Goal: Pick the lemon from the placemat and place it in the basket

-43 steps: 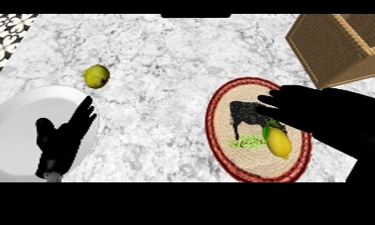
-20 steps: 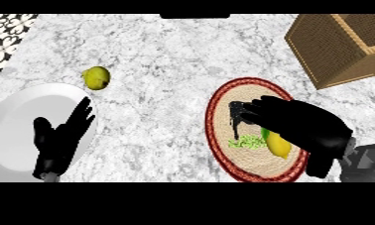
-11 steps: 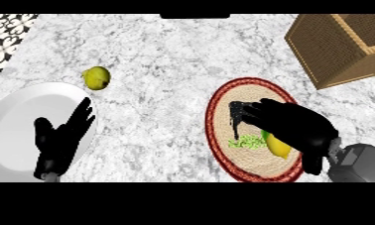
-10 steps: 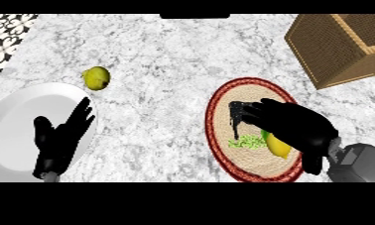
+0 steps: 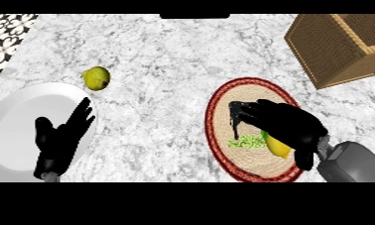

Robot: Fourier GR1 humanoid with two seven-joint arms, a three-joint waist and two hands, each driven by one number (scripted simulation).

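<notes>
- Right hand (image 5: 289,126) has dropped open over the lemon (image 5: 278,146) on the placemat (image 5: 223,120), lower right; grasp not yet closed.
- Basket (image 5: 330,50) upper right awaits.
- Left hand (image 5: 62,140) rests open, lower left.

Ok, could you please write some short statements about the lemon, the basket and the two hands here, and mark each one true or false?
1. The lemon lies on the round placemat. True.
2. The right hand is over the lemon, fingers still outstretched. True.
3. The basket stands at the left edge of the counter. False: it is at the upper right.
4. The left hand holds the yellow-green fruit. False: it is open over the white plate, apart from the fruit.
5. The lemon is inside the basket. False: it is on the placemat.
</notes>
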